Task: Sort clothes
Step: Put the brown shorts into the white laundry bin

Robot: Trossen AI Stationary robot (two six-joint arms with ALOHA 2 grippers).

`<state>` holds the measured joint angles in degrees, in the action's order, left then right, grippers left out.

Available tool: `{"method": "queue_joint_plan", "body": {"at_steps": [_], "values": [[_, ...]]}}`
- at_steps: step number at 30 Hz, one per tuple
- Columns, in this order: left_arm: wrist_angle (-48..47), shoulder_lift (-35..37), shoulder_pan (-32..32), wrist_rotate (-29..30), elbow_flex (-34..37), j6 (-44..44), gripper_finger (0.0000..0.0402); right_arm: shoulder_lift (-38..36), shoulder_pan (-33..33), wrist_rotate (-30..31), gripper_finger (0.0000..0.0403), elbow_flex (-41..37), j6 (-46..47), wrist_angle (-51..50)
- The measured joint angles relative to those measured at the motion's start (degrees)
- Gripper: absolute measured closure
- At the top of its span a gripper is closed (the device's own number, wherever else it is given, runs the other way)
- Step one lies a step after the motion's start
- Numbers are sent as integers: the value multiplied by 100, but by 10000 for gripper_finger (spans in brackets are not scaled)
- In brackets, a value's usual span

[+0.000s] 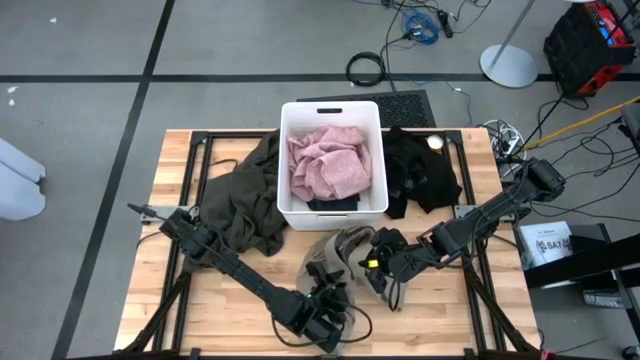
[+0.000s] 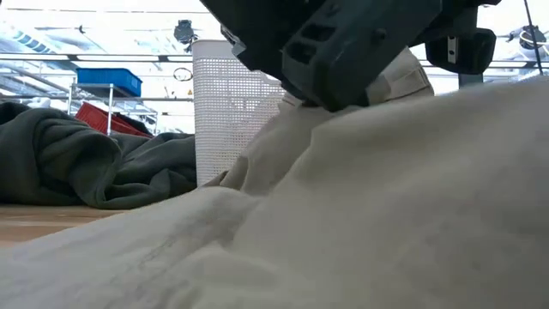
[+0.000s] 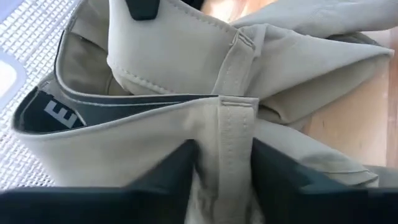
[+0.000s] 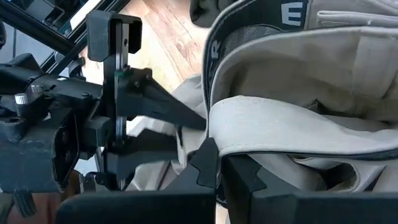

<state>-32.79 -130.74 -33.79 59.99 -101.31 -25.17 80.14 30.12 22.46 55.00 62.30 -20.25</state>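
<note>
Khaki tan trousers (image 1: pixel 338 252) lie crumpled on the wooden table in front of the white bin (image 1: pixel 290 205); both grippers are on their waistband. My left gripper (image 1: pixel 330 296) comes from the near side, my right gripper (image 1: pixel 373 265) from the right, the right shut on the khaki cloth, the left still closing on it. A pale pink garment (image 1: pixel 328 160) fills the bin, over a dark one (image 1: pixel 332 203). The large dark olive garment (image 1: pixel 245 195) is heaped left of the bin, touching its wall. A black garment (image 1: pixel 420 170) lies to its right. My left gripper is closing on the trousers' waistband at a belt loop (image 3: pixel 234 134), one finger (image 3: pixel 177 171) on either side of the loop. The fingers come nearly level from the near side, across the band's edge. The cloth below rests on the table. My right gripper pinches the folded-over edge of the waistband (image 4: pixel 231 140) between its two fingers (image 4: pixel 205 168), coming from the table's right, slanting down. The band arches up slack from the hold. The rest of the trousers lies on the table.
The bin stands mid-table at the far side, between the olive and black heaps. Bare wood (image 1: pixel 230 310) lies at the near left and the near right (image 1: pixel 450 310). In the low view the khaki cloth (image 2: pixel 343 223) fills the foreground.
</note>
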Motion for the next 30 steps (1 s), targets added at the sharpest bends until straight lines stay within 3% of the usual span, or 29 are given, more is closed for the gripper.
{"method": "queue_joint_plan", "body": {"at_steps": [3, 4, 9, 16, 22, 27, 30], "values": [[-411, 0, -81, -50, -209, 2, 367, 0, 5, -11, 403, 0, -10, 2], [-540, 0, -112, -35, -300, 0, 380, 0, 5, -15, 403, 0, -22, 2], [-1698, 45, -322, 358, -999, -5, 384, -14, 25, -337, 403, 0, -154, 10], [-3051, 384, -848, 1509, -1865, -232, 386, -436, 351, -619, 403, 0, -321, 97], [-3277, 892, -1086, 2285, -2272, 336, 386, -1192, 515, -692, 403, 0, -657, 556], [-3222, 1548, -1006, 2415, -2309, 1200, 386, -1747, 507, -1441, 403, 0, -1040, 1124], [-3201, 1999, -826, 2426, -2318, 1641, 386, -2012, 480, -1540, 403, 97, -1233, 1242]]}}
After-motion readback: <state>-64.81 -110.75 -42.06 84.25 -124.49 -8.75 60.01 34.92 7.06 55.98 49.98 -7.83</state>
